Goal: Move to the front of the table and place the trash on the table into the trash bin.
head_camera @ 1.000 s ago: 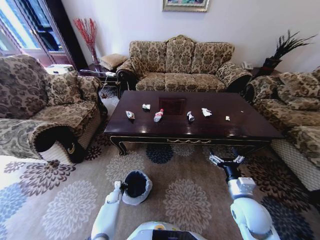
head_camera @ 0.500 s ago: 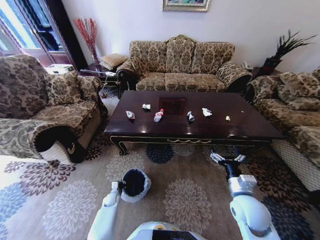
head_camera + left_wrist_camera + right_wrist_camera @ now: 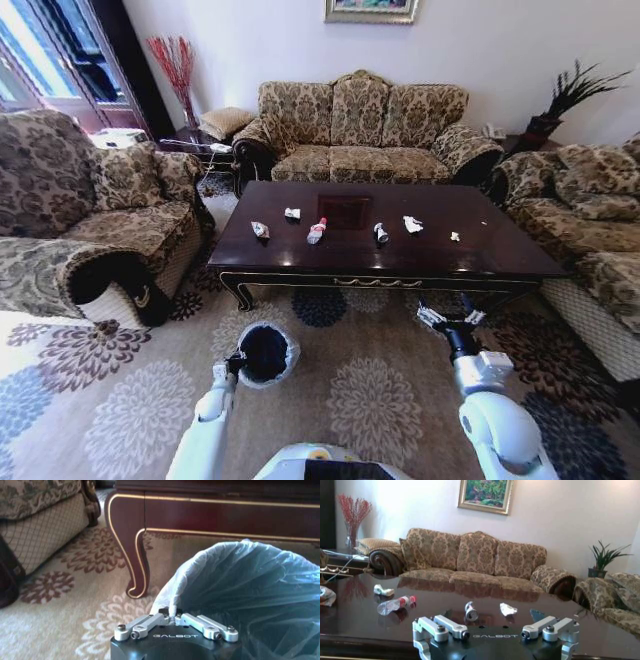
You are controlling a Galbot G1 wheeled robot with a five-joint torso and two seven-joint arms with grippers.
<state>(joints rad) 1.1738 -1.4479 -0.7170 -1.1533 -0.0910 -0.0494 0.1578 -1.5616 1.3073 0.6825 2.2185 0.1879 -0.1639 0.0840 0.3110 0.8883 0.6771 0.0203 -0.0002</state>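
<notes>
The left gripper (image 3: pixel 236 362) is sitting in the lower left of the head view, its fingers (image 3: pixel 150 621) pressed together on the bag-lined rim of the trash bin (image 3: pixel 268 352), which is hanging over the rug (image 3: pixel 380 400) just in front of the table (image 3: pixel 500 250). The right gripper (image 3: pixel 445 319) is hovering at lower right with its fingers spread wide, holding nothing, close to the table's front edge. On the tabletop in the centre, the trash is lying in a row: a crumpled wrapper (image 3: pixel 260 230), a white scrap (image 3: pixel 292 213), the red-capped bottle (image 3: pixel 317 231), a small crushed can (image 3: pixel 381 233), crumpled white paper (image 3: pixel 413 224) and 1 tiny scrap (image 3: pixel 455 237).
</notes>
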